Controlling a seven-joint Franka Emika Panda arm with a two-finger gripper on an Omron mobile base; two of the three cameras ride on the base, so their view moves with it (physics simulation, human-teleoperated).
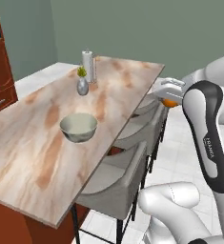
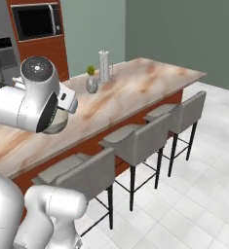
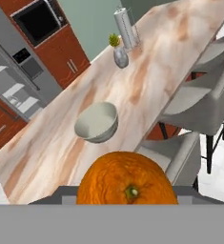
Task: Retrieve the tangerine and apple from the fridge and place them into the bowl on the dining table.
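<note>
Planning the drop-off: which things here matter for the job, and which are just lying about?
Job: tangerine held in the shut gripper; bowl; dining table; fridge, door open.
Bystanders: small vase with plant; tall cylinder; stools; microwave.

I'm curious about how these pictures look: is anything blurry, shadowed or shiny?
Hand view: the tangerine looms large and sharply textured, the bowl has a matte inside. Left base view: soft, even light, the bowl throws only a faint shadow on the dining table. Right base view: slightly soft throughout, no glare on the floor.
</note>
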